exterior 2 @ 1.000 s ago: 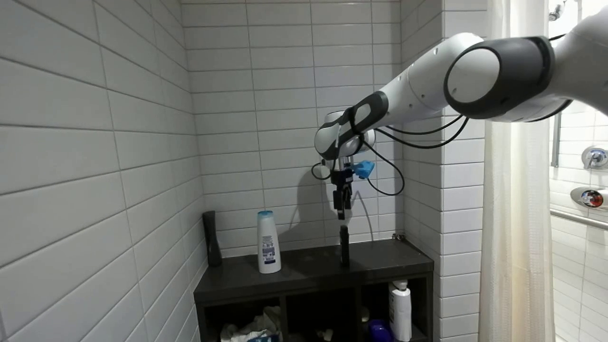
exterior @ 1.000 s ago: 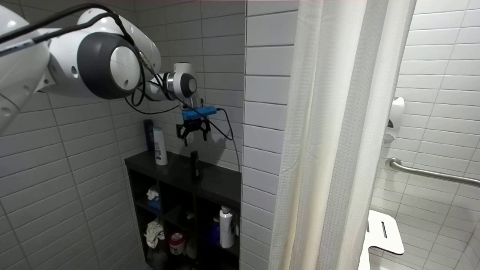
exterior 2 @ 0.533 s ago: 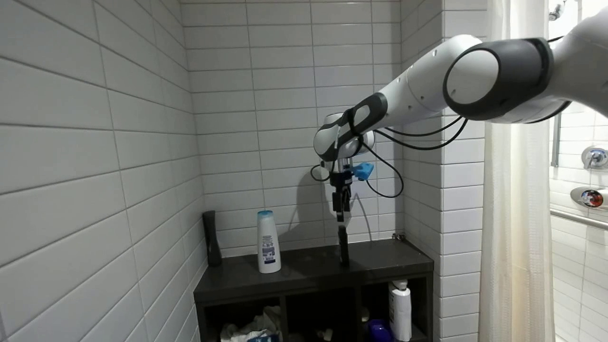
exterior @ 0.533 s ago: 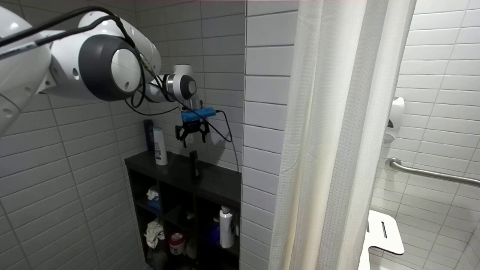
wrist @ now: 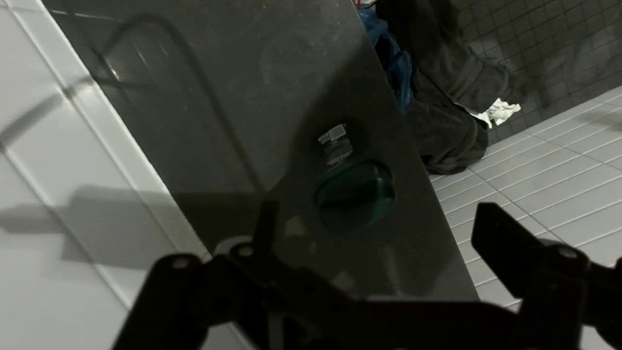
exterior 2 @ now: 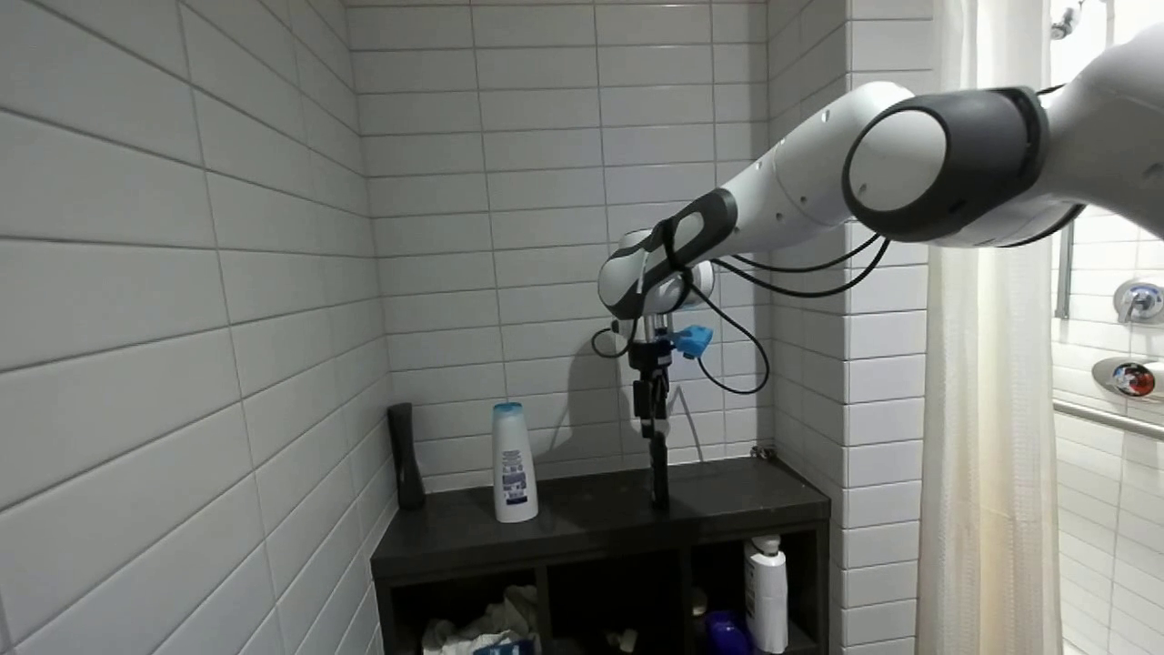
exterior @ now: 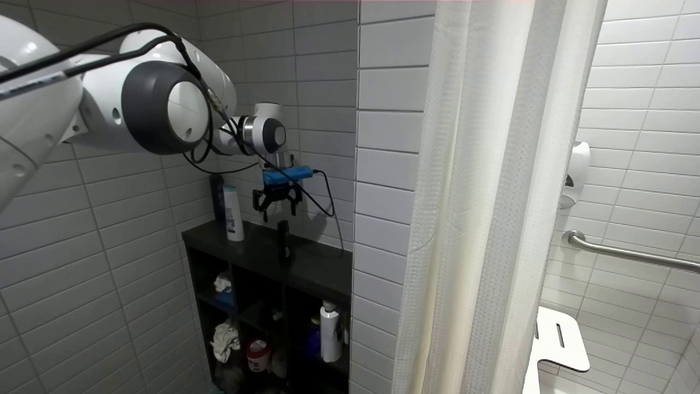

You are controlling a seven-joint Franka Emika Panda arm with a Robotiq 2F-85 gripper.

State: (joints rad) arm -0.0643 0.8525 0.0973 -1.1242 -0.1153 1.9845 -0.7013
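Wrist view: end effector (wrist: 377,207) stood wide, holding nothing, just above dark bottle (wrist: 354,197), upright on shelf unit (exterior 2: 750,496). Approach seemed in hand; next move called for lowering with bottle centred between jaws.

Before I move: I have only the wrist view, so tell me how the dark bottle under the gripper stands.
Observer: Upright, on top of the black shelf unit; both exterior views show the dark bottle that way.
Operator: Report my height against it.
Observer: The gripper hangs with its palm above the bottle's top in both exterior views.
Operator: Name a neighbor up there.
Observer: A blue-capped white bottle stands on the same unit, further left in the picture than the dark one in both exterior views.
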